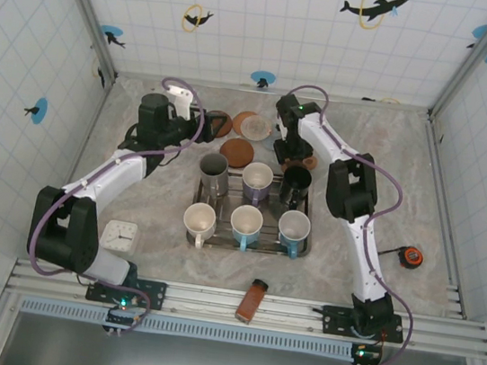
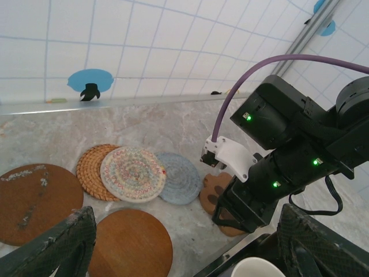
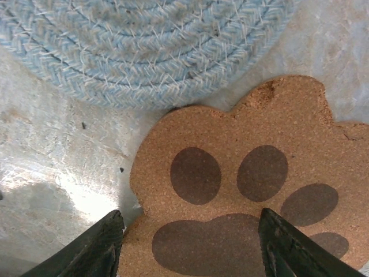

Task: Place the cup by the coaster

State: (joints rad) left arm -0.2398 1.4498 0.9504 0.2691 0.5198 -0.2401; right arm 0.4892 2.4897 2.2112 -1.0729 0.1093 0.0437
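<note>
Presently: right fingers (image 3: 106,248) spread apart with nothing between them, pointing straight down over the paw-print cork coaster (image 3: 242,190). I cannot tell if they touch it. A blue-grey braided coaster (image 3: 155,46) lies at 11 o'clock from the paw print, edge to edge with it or nearly so.

Left fingers (image 2: 57,245) are also wide open and empty, hanging above a plain wooden coaster (image 2: 130,242). Past them toward 3 o'clock, a multicolour braided coaster (image 2: 132,173) overlaps a tan woven coaster (image 2: 89,170).

No cup is in hand. All six stand in the metal tray (image 1: 217,244) at mid tabletop (image 1: 367,145), with the coaster cluster at 12 o'clock from it.
- Back row: steel cup (image 1: 214,167), purple mug (image 1: 257,181), black mug (image 1: 296,183).
- Front row: cream mug (image 1: 199,220) and two blue mugs (image 1: 246,224).

Which cup is meant I cannot tell. The black mug is nearest the paw coaster, just at its 6 o'clock.

Handling, my judgement:
- The mugs look ceramic, so stiff, fairly heavy, glazed and likely slick. They would chip if knocked against a neighbour or the tray rim.
- The steel cup should be lighter and tougher, but equally smooth.
- The best hold is across the wall at the rim, one finger inside and one outside, on the side away from the handle.
- Lift straight up, since the cups stand close together.
</note>
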